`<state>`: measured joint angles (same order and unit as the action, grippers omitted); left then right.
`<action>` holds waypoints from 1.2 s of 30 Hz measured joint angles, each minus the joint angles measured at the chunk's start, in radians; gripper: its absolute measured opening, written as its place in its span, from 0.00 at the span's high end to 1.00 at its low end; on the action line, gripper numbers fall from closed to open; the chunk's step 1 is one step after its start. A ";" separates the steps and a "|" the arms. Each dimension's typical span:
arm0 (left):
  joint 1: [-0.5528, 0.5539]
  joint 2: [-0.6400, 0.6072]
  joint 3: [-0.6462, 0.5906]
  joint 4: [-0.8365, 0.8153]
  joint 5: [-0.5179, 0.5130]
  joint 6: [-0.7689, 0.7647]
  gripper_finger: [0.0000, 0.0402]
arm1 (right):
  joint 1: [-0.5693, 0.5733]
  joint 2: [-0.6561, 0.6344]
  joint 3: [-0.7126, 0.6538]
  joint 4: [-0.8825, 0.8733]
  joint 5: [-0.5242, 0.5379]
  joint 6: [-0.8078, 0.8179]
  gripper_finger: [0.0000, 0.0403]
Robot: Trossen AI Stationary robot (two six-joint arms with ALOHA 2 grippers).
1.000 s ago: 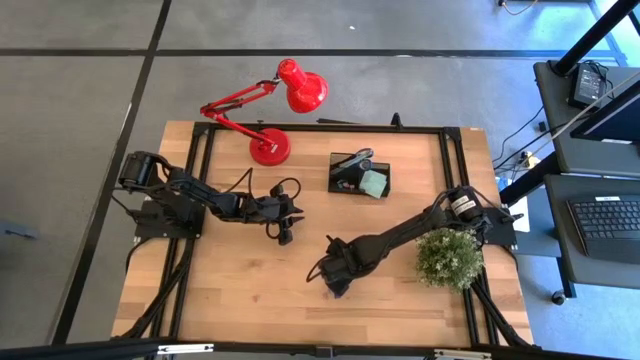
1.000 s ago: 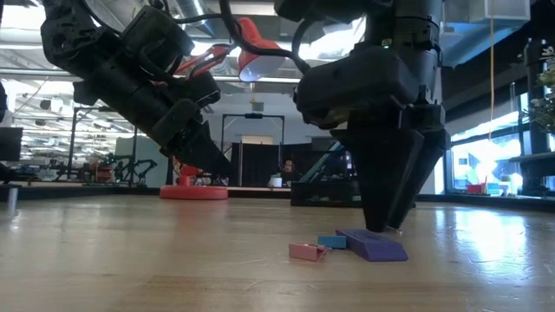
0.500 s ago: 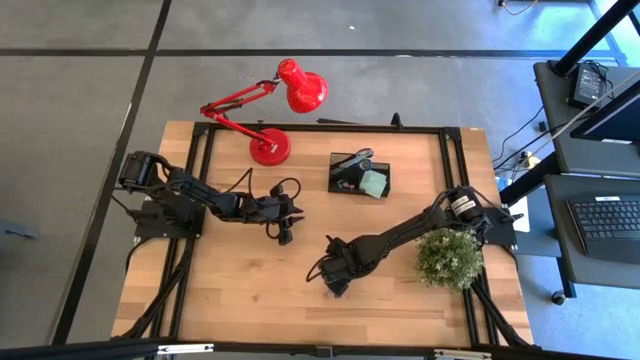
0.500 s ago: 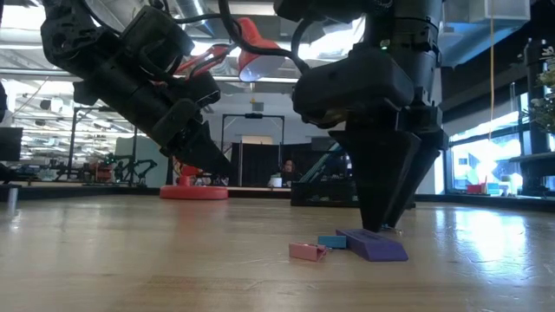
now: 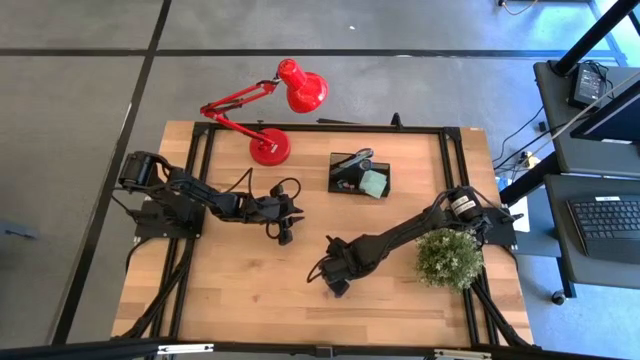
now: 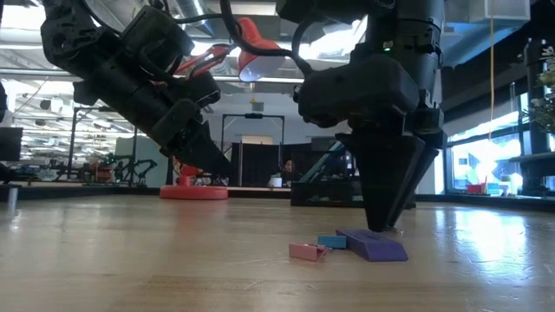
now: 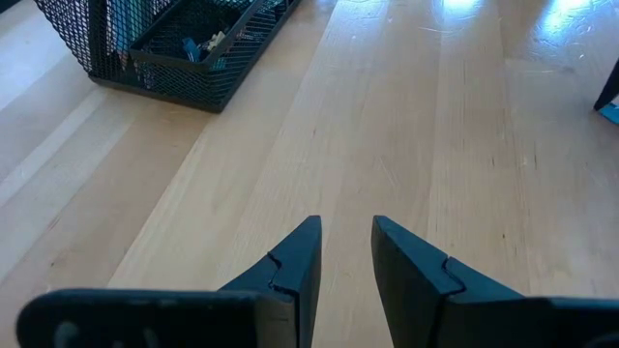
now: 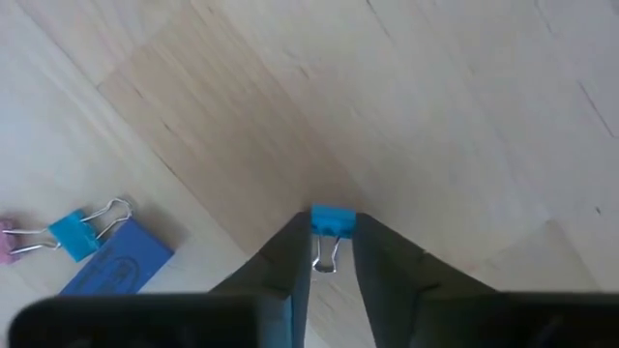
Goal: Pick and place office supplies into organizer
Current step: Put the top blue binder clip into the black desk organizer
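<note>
From above we see only the right gripper (image 5: 337,284) down near the front middle of the table (image 5: 240,290), its tips hiding whatever lies under them; the right wrist view fills that in, showing a small blue binder clip (image 8: 332,221) clenched between the two dark fingers (image 8: 286,253), the blue body at the fingertips and its wire handles running back into the narrow gap between them. In that same view a second blue binder clip (image 8: 75,233) lies well off to one side of the gripper, resting on the edge of a flat blue-purple piece (image 8: 116,259), with a pink clip (image 8: 8,241) touching its far end. The low view shows that little group from the side: the pink clip (image 6: 305,251), the blue clip (image 6: 331,242) and the purple piece (image 6: 373,244) on the wood just in front of the right gripper (image 6: 384,227), whose tips come down to the tabletop. The left gripper (image 7: 340,253) hovers over bare wood with its fingers slightly parted and nothing between them. The black mesh organizer (image 7: 184,43) stands well ahead of the left gripper; from above, the organizer (image 5: 359,173) sits well beyond the right gripper, near the red lamp (image 5: 272,105).
</note>
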<state>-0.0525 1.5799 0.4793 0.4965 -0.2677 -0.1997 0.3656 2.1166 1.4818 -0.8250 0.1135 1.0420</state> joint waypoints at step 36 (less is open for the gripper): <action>0.000 0.000 0.000 0.000 0.000 0.000 0.78 | -0.195 0.003 0.263 -0.485 0.332 -0.315 0.87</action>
<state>-0.0527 1.5799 0.4795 0.4961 -0.2678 -0.1997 0.1708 2.1201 1.7452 -1.3096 0.4454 0.7267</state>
